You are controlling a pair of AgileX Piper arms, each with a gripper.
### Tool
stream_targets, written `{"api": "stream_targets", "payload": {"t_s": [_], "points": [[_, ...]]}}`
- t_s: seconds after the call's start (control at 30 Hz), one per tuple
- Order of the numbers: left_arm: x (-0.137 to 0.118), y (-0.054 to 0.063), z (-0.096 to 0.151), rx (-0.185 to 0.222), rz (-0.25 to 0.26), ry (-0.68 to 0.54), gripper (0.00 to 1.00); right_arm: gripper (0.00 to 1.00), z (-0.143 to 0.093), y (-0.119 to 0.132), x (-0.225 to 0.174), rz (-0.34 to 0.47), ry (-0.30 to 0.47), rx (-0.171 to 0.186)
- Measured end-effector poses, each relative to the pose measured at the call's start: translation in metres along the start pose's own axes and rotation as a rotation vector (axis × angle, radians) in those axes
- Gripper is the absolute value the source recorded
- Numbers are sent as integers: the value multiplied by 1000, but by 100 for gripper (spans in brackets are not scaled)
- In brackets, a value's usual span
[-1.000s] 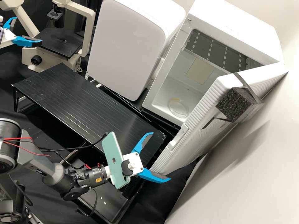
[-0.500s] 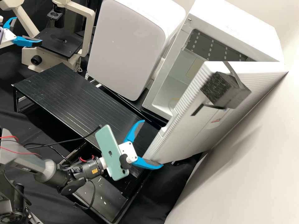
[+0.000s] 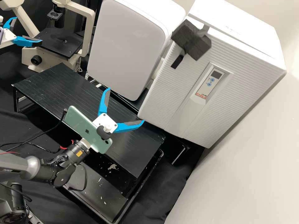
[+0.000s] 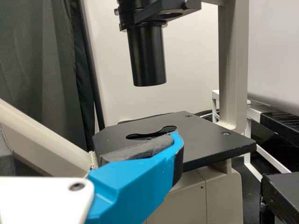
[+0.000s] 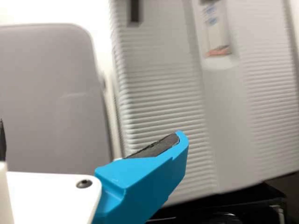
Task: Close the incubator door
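1 closed incubator door (image 3: 174, 90), 1 microscope (image 3: 88, 31)

incubator door (image 3: 174, 90): blurred in right wrist view, beyond right gripper (image 3: 125, 105)
control panel (image 5: 216, 35): print smeared there too
incubator interior: hidden behind door
microscope (image 3: 46, 57): top cut off, beyond left gripper (image 3: 28, 30)
left gripper: rear cut by high view's edge

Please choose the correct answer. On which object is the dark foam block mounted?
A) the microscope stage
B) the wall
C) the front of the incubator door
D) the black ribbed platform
C: the dark foam block sits on the white ribbed front of the incubator door, near a top corner, higher than the control panel.
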Motion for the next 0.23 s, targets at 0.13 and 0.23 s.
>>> {"api": "stream_targets", "payload": {"t_s": [0.13, 0.23], "points": [[0, 0, 0, 0, 0, 0, 100, 100, 0, -4, -6, 65, -25, 5], [0, 0, 0, 0, 0, 0, 100, 100, 1, -7, -8, 62, -32, 25]]}}
